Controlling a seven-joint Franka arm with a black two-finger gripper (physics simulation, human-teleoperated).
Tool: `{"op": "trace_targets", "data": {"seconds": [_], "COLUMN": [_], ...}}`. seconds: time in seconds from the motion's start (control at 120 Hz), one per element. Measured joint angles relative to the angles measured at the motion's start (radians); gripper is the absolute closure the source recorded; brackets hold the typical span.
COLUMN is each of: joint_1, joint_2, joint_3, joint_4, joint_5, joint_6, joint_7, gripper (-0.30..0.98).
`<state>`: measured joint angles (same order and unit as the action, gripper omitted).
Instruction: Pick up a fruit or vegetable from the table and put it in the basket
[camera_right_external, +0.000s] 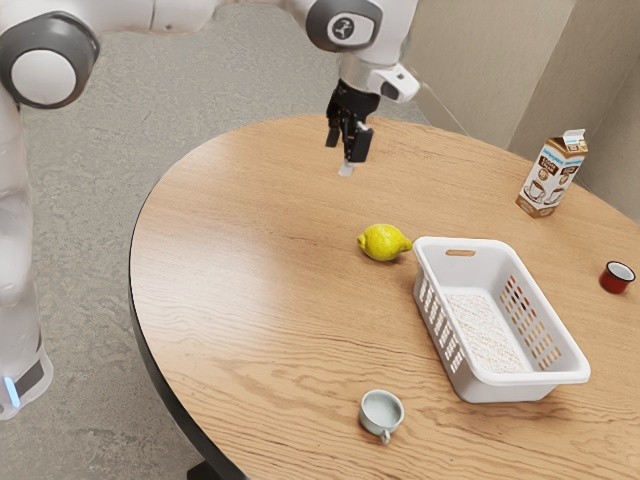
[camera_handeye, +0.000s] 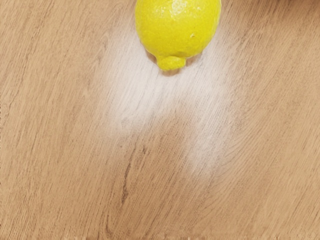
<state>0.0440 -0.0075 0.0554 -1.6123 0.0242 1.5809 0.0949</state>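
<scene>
The place is looking like a dining or kitchen spot, though whether it is belonging to a home is staying unclear: a curved wooden table (camera_right_external: 230, 230) is standing on a mottled grey floor (camera_right_external: 230, 85), beige walls (camera_right_external: 470, 60) are rising beyond, and a coffee-printed carton (camera_right_external: 551, 178), a red mug (camera_right_external: 614, 283), a pale cup (camera_right_external: 381, 412) and a lemon (camera_right_external: 383, 243) are sitting out

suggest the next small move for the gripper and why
I'd probably shift the open gripper across until it is over the lemon, before lowering: it hangs above the table, off to one side of the lemon, which lies beside the basket, not in it.
</scene>
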Motion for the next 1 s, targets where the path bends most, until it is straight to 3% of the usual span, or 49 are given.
{"op": "trace_targets", "data": {"seconds": [0.225,0.375,0.658,1.0], "joint_1": [0.044,0.018,0.096,0.085], "joint_2": [0.061,0.075,0.087,0.182], "joint_3": [-0.040,-0.050,-0.049,-0.061], "joint_4": [-0.048,-0.072,-0.082,-0.064], "joint_5": [0.031,0.051,0.066,0.060], "joint_6": [0.160,0.255,0.326,0.446], "joint_7": [0.026,0.040,0.058,0.074], "gripper": [0.00,0.00,0.00,0.00]}}
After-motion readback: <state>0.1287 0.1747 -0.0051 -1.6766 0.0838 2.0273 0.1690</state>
